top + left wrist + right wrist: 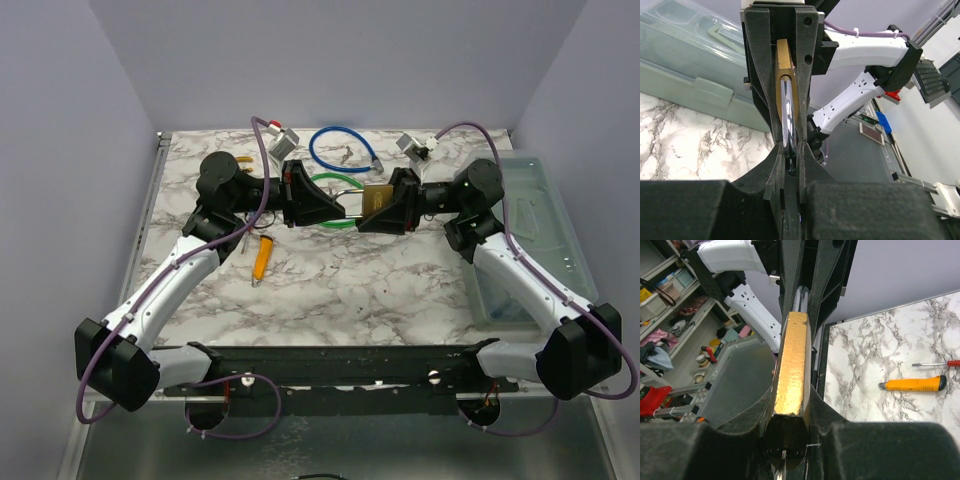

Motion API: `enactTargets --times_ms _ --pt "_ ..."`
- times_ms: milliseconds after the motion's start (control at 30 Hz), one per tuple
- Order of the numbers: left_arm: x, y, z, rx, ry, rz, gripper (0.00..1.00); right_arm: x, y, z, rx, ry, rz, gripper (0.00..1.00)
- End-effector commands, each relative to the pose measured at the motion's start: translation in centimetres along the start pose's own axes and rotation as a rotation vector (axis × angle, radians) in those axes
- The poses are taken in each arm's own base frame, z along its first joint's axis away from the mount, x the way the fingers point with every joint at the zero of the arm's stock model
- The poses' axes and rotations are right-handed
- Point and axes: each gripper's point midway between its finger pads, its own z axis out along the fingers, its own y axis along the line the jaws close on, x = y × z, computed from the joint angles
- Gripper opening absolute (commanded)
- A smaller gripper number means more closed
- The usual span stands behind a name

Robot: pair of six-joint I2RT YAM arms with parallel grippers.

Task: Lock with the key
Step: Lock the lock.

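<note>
A brass padlock [378,197] hangs in the air between my two grippers above the back middle of the marble table [340,290]. My right gripper [376,212] is shut on the padlock's body; in the right wrist view the brass body [792,365] sits clamped in that gripper [790,415]. My left gripper [344,204] is shut on the silver shackle [787,115], with the brass body [782,55] just beyond that gripper [788,150]. A thin silver piece [780,471] shows at the padlock's near end; I cannot tell whether it is the key.
An orange utility knife [261,257] and a thin red-handled screwdriver [940,363] lie at centre left. A green cable loop [335,222] lies under the grippers, a blue one [340,150] behind. Two small silver cameras [283,135] [415,146] sit on my grippers. A clear plastic bin [530,230] lines the right edge.
</note>
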Motion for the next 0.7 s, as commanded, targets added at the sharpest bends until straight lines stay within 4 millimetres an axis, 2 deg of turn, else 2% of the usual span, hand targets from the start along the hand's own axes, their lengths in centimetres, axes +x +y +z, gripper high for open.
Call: enactTargets --times_ms 0,67,200,300,433,667 --pt "0.6 1.7 1.7 -0.047 0.004 0.042 0.00 0.3 1.8 1.4 -0.086 0.020 -0.037 0.00" --pt "0.7 2.1 1.6 -0.068 0.008 0.050 0.00 0.3 1.9 1.4 -0.090 0.022 -0.034 0.00" --pt "0.4 1.8 1.8 -0.058 0.011 0.041 0.00 0.5 1.4 1.5 -0.070 0.025 -0.033 0.00" --pt "0.5 0.8 2.8 -0.024 0.018 0.014 0.00 0.7 0.1 2.0 -0.030 0.031 -0.052 0.00" --pt "1.9 -0.9 4.6 0.032 0.043 -0.025 0.00 0.6 -1.1 2.7 -0.015 0.029 -0.068 0.00" --pt "2.1 -0.1 5.3 0.021 0.025 -0.045 0.00 0.3 -0.8 3.5 -0.030 0.016 -0.078 0.00"
